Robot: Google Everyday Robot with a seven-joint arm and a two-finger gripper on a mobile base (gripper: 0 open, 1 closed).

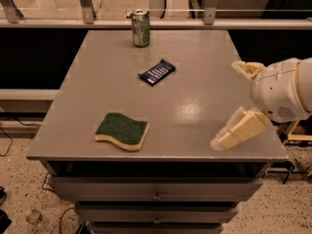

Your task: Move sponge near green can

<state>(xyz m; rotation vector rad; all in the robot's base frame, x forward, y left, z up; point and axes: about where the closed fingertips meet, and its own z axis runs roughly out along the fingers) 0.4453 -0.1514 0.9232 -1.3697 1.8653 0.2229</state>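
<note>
Lying ungrasped near-left on the worktop (195,57), the sponge (122,130) sits well apart from the far can (141,28); the gripper (227,104) hangs open, empty, at right.

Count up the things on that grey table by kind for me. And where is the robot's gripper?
Sponges: 1, the sponge
Cans: 1, the green can
Snack bars: 1, the dark blue snack bar
Total: 3 things on the table
The gripper is at the table's front right corner, jaws open, holding nothing.
</note>
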